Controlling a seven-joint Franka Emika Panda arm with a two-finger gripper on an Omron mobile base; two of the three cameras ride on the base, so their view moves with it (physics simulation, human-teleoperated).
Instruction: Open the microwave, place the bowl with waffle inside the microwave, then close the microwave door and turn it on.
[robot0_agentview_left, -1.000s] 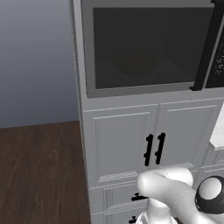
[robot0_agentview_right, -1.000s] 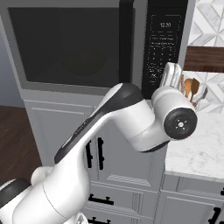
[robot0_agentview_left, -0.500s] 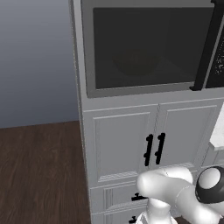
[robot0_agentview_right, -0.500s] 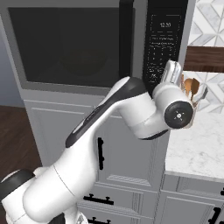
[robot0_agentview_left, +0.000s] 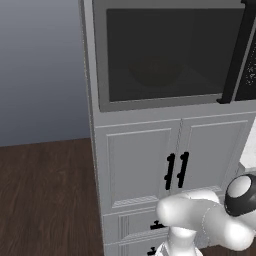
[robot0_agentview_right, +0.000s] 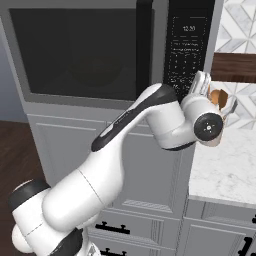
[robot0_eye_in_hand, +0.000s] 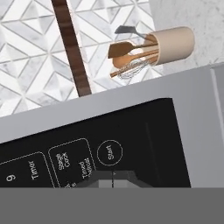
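The microwave (robot0_agentview_left: 100, 107) has its door (robot0_agentview_right: 80, 50) closed, and the black bar handle (robot0_agentview_right: 144, 50) stands upright beside the control panel (robot0_agentview_right: 187, 45). Behind the dark glass a dim round bowl shape (robot0_agentview_left: 155, 72) is faintly visible; what lies in it cannot be made out. My gripper (robot0_agentview_right: 200, 82) is shut with nothing in it and points at the lower part of the panel. In the hand view its joined tips (robot0_eye_in_hand: 112, 179) sit just below the round Start button (robot0_eye_in_hand: 109, 152). Whether they touch the panel cannot be told.
Grey cabinet doors with short black handles (robot0_agentview_left: 176, 170) sit under the microwave, with drawers below them. To the right are a marble counter (robot0_agentview_right: 225, 165), a tan holder of wooden utensils (robot0_eye_in_hand: 170, 46), a patterned tile wall and a dark wood shelf (robot0_agentview_right: 235, 67). Dark wood floor lies left (robot0_agentview_left: 45, 195).
The arm's elbow and wrist have risen and swung slightly closer to the control panel. The gripper stays shut near the panel. The microwave door has not moved.
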